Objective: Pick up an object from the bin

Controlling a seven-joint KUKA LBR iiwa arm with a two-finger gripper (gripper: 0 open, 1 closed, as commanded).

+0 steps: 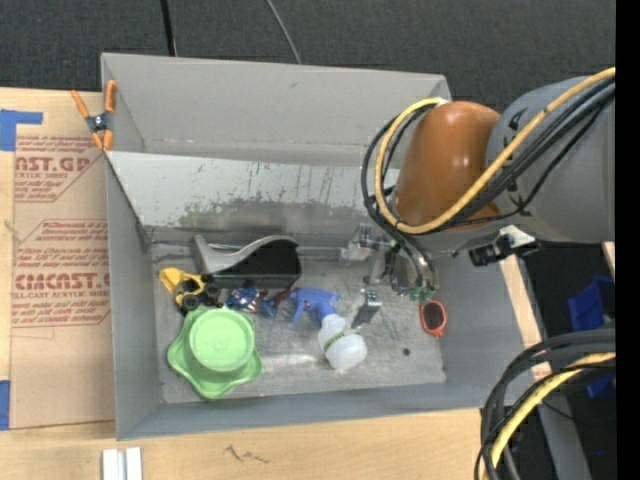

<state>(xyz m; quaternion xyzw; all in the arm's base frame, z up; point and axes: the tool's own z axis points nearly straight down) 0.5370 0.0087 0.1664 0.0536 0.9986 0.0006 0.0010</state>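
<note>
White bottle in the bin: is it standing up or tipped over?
Tipped over. The small white plastic bottle lies lengthwise on the grey metal bin's floor, one end toward a blue plastic piece.

Dark grey carpet (420,18) lies at twelve o'clock (a thin cable (277,13) crosses it). At six o'clock I see pale wooden tabletop (330,450).

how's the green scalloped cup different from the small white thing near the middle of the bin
The green cup is bright green with a wavy, flower-like rim; the white thing is pale and plainly rounded. The green cup is clearly wider than the white thing. The green cup sits by the left wall; the white thing lies near the middle, close to the gripper. Both rest on the bin's floor.
</note>
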